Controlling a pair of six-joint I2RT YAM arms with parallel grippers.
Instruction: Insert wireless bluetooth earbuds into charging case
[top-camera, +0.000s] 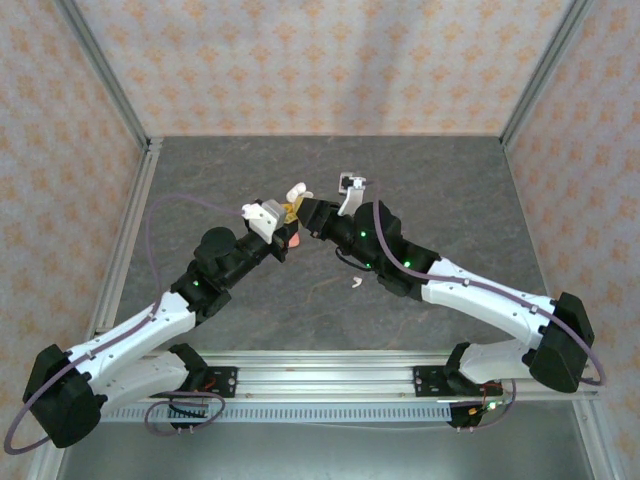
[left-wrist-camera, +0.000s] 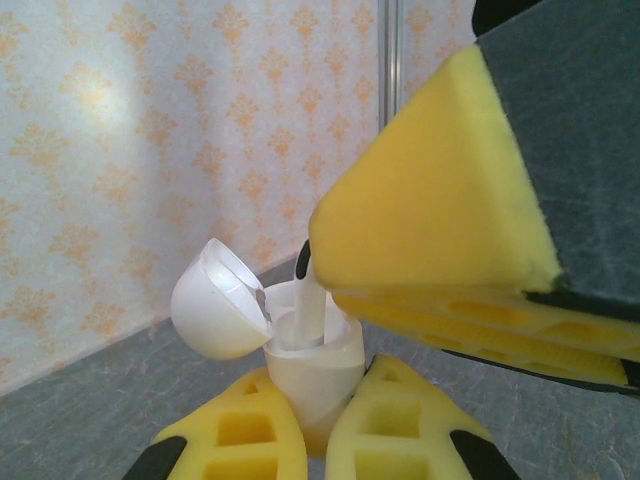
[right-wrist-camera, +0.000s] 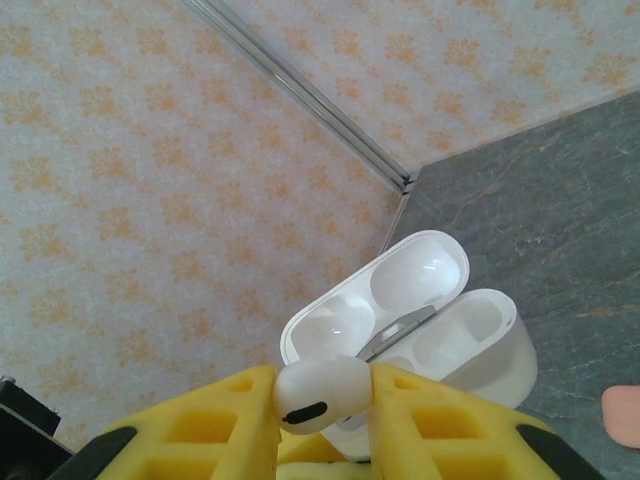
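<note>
My left gripper (left-wrist-camera: 315, 388) is shut on the base of a white charging case (left-wrist-camera: 312, 372), held up off the table with its lid (left-wrist-camera: 215, 300) flipped open. My right gripper (right-wrist-camera: 322, 388) is part open around a white earbud (right-wrist-camera: 320, 392). From the left wrist view, that earbud's stem (left-wrist-camera: 308, 305) points down into the case's near socket, under the right gripper's yellow fingers (left-wrist-camera: 430, 230). In the right wrist view the open case (right-wrist-camera: 440, 320) lies just behind the earbud. From above, both grippers (top-camera: 285, 215) (top-camera: 306, 213) meet at the case (top-camera: 296, 188) mid-table.
Another white earbud (top-camera: 354, 284) lies loose on the grey table (top-camera: 450, 190) near the right arm. A coral-pink object (top-camera: 297, 241) (right-wrist-camera: 622, 415) sits on the table under the left gripper. Patterned walls stand on three sides.
</note>
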